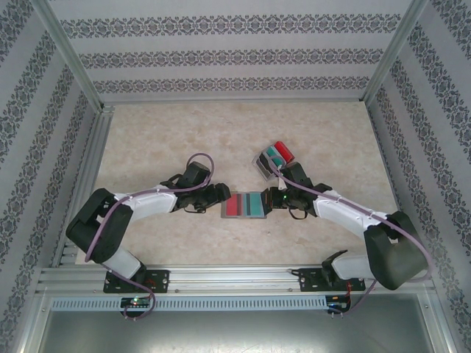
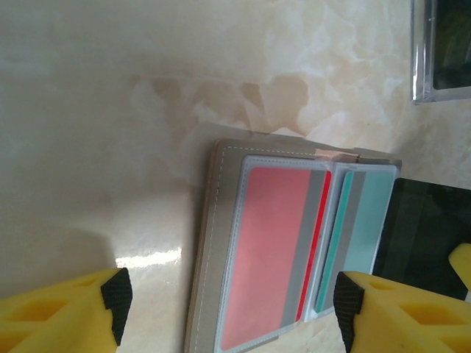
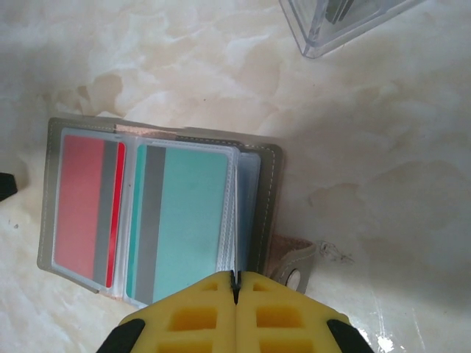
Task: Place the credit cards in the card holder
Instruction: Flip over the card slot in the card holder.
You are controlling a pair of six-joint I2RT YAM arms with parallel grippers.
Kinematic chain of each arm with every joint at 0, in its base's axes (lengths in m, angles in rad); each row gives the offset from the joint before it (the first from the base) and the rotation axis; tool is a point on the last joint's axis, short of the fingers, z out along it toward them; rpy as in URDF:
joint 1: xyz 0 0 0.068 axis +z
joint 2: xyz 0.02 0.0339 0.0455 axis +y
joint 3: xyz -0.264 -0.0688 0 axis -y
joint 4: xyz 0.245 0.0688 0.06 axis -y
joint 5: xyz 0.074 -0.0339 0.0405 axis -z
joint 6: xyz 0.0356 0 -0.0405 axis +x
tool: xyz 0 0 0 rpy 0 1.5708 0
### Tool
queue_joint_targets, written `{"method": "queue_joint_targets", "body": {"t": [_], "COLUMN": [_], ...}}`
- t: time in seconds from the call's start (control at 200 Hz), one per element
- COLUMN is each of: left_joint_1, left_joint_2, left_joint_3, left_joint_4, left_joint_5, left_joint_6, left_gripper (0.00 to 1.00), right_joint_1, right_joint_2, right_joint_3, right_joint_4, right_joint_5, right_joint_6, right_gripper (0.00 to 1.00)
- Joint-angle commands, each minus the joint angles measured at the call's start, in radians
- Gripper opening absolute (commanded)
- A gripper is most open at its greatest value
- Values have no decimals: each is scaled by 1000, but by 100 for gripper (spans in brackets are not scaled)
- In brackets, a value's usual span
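The grey card holder (image 1: pixel 246 206) lies open on the table between my two grippers. Its left clear sleeve holds a red card (image 1: pixel 236 205) and its right sleeve a teal card (image 1: pixel 255 204). In the right wrist view the red card (image 3: pixel 77 206) and teal card (image 3: pixel 193 220) lie flat in the card holder (image 3: pixel 266 198). My right gripper (image 3: pixel 235 278) is shut on the edge of its clear sleeves. My left gripper (image 2: pixel 231 298) is open, its fingers on either side of the panel with the red card (image 2: pixel 268 250).
A clear plastic box (image 1: pixel 274 156) with more red and teal cards stands behind the right gripper; its corner is in the right wrist view (image 3: pixel 346 22). The holder's strap with a snap (image 3: pixel 294 268) sticks out at its right edge. Patterned walls surround the table.
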State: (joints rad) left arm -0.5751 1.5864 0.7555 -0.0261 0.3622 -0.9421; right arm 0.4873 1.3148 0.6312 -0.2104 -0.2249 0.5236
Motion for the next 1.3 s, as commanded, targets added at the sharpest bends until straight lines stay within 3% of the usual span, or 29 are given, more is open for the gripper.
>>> {"method": "queue_joint_targets", "body": {"t": [0.0, 0.215, 0.48, 0.57, 0.769, 0.984, 1.294], "left_joint_1": [-9, -12, -17, -20, -30, -40, -46], "left_joint_2": [24, 41, 61, 71, 102, 123, 124], "left_joint_3": [-9, -8, -5, -2, 1, 11, 19], "left_joint_4": [50, 59, 68, 71, 80, 84, 83], "left_joint_5": [12, 20, 30, 36, 43, 55, 51], "left_joint_6": [8, 11, 6, 8, 3, 1, 4], "left_gripper": [74, 72, 70, 69, 67, 64, 62], "right_joint_1": [10, 11, 12, 16, 11, 7, 19], "right_joint_2": [-47, -72, 12, 5, 13, -5, -31], "right_joint_3": [-29, -66, -57, -99, -82, -110, 1], "right_joint_4": [58, 99, 133, 213, 143, 207, 152], "right_joint_5": [26, 26, -2, -16, 48, -11, -99], "right_joint_6": [1, 33, 86, 93, 109, 122, 126], "right_gripper": [0, 0, 0, 0, 0, 0, 0]}}
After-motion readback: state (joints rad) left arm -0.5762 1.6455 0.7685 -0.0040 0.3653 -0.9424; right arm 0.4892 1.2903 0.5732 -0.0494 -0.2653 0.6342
